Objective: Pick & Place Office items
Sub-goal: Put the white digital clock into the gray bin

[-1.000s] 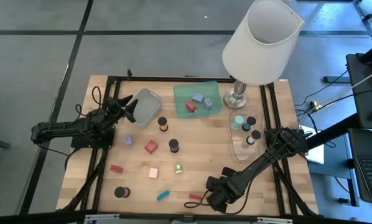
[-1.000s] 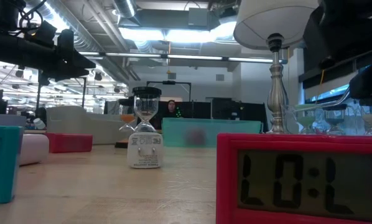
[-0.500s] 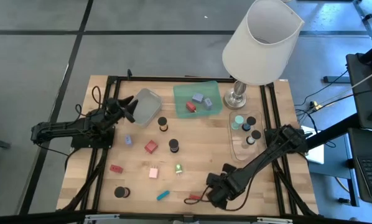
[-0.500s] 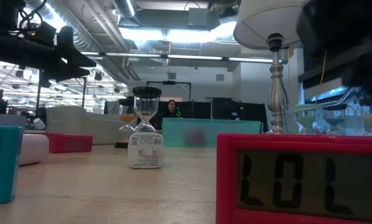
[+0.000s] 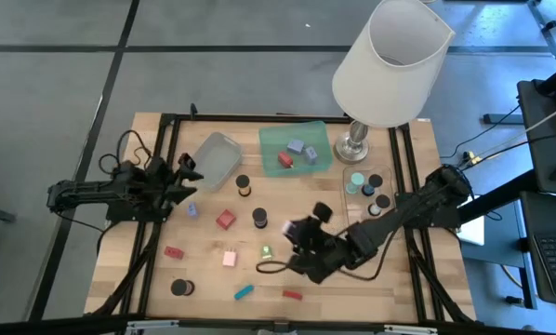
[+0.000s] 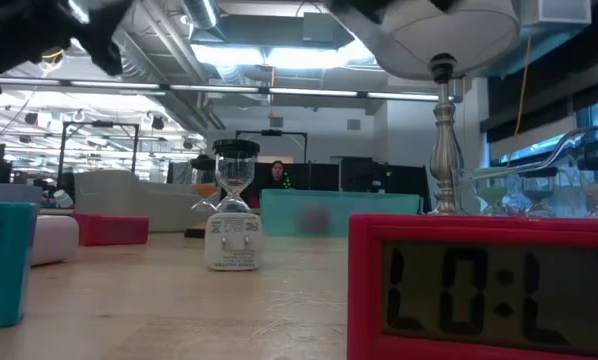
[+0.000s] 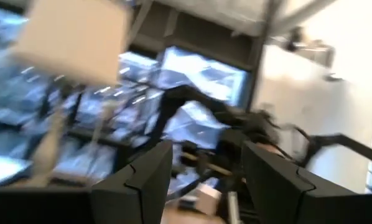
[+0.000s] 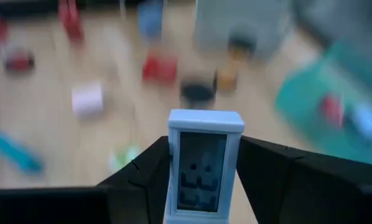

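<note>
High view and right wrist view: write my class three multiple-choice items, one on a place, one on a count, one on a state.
1. Where does the grey tray lie?
A) beside the green tray, on the left arm's side
B) under the lamp
C) at the table's front edge

2. How many pieces lie in the green tray?
A) none
B) three
C) seven

3. What are the right gripper's jaws doing?
A) standing open and empty
B) closed on a pale blue piece
C) closed on a red bar

Answers:
1 A, the high view shows the trays side by side.
2 B, three small pieces show inside it.
3 B, the right wrist view shows the piece between the jaws.
</note>
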{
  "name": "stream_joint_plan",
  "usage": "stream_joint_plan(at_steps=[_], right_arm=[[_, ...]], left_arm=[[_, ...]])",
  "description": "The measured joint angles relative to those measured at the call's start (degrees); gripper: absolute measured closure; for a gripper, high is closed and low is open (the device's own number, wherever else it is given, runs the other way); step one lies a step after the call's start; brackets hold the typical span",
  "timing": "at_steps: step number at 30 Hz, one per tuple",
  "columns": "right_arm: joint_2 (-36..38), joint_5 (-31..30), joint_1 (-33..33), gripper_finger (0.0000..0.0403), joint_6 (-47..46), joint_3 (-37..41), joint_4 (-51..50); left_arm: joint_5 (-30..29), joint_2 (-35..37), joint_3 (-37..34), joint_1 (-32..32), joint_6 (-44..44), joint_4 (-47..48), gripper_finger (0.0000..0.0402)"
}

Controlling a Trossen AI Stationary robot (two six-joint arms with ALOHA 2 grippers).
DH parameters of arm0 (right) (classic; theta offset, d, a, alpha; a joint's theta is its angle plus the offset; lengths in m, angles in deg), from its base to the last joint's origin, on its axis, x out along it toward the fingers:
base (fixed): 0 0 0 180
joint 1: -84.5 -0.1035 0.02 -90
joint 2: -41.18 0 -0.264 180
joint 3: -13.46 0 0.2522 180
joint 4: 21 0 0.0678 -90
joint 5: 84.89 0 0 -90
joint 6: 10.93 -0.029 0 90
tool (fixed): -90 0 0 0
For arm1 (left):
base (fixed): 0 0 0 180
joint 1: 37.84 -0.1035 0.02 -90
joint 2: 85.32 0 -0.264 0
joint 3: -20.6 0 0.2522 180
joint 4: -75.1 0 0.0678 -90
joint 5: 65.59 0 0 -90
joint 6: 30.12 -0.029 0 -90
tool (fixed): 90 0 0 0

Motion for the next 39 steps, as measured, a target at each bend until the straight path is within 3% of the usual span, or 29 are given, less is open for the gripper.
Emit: stream_joint_plan(at_steps=[4, 8, 13, 17, 21, 30, 35, 39], right_arm=[[0.19, -1.96, 3.39, 0.0245, 16.35, 0.00, 16.02], [0.35, 6.81, 7.30, 0.0245, 29.74, -0.04, 28.77], [0.35, 17.77, 12.34, 0.0245, 37.64, -0.04, 32.65], [0.35, 18.72, 15.43, 0.0245, 43.35, -0.04, 29.65], [0.33, 15.88, 18.03, 0.0245, 47.20, -0.04, 25.42], [-1.22, 15.83, 22.31, 0.0244, 48.79, -0.01, 19.68], [-1.99, 20.45, 23.47, 0.0244, 45.86, -0.02, 29.38], [-1.97, 28.32, 24.15, 0.0244, 46.39, -0.04, 43.27]], left_arm=[[-0.47, -0.19, 0.00, 3.37, -5.42, -0.27, 0.0213], [-4.54, -1.76, -0.02, 7.37, -11.39, -0.08, 0.0212], [-12.67, -5.51, -0.02, 11.59, -13.90, -0.13, 0.0206], [-20.71, -9.64, -0.02, 13.51, -8.66, -0.12, 0.0189], [-29.91, -14.47, -0.02, 13.88, 3.72, -0.11, 0.0168], [-38.81, -27.57, -0.02, 13.88, 26.62, -3.39, 0.0156], [-39.93, -34.54, 0.09, 13.88, 25.51, -11.06, 0.0157], [-38.03, -38.34, 1.30, 14.22, 12.28, -18.14, 0.0157]])
